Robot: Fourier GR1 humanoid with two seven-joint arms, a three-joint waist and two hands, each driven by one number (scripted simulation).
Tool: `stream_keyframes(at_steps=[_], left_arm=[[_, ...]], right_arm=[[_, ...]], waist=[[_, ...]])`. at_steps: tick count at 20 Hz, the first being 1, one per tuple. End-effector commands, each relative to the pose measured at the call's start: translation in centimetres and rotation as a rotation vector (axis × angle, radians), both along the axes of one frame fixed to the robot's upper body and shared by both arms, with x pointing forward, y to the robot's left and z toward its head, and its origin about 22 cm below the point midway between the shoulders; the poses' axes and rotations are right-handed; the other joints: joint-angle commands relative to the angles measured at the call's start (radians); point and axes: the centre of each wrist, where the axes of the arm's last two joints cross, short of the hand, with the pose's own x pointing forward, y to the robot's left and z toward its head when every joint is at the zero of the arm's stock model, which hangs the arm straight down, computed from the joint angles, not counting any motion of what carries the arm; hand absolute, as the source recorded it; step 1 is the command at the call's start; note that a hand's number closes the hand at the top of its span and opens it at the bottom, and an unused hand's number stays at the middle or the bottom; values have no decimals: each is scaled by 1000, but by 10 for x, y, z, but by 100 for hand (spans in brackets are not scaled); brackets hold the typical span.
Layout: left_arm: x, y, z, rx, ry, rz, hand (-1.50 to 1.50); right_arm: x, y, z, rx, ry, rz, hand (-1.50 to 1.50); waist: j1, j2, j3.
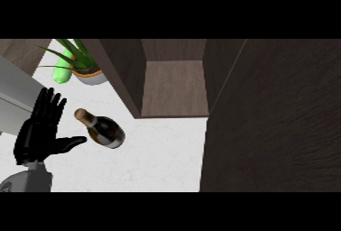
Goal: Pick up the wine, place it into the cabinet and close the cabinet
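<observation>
the wine bottle stands upright on the white counter, neck pointing up, just near-left of the open cabinet. the left hand is beside it on the left, fingers straight and spread, holding nothing; the right hand is out of view. the step in hand looks like the pick-up: curl round the bottle's body, not the slim neck, since it may tip over. the cabinet's open door looms at the right, and its left wall is close to the bottle. a potted plant stands far-left.
</observation>
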Motion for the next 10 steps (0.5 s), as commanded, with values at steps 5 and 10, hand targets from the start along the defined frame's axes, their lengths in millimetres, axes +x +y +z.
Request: stream_keyframes(at_steps=[5,10], left_arm=[[5,-4,-57,-57,54,-45,-150],[7,-14,-77,-118,54,-116,-150]], right_arm=[[-14,4,14,116,-21,64,-150],[-29,2,22,116,-26,59,-150]], waist=[[3,1,-1],[-1,0,-1]])
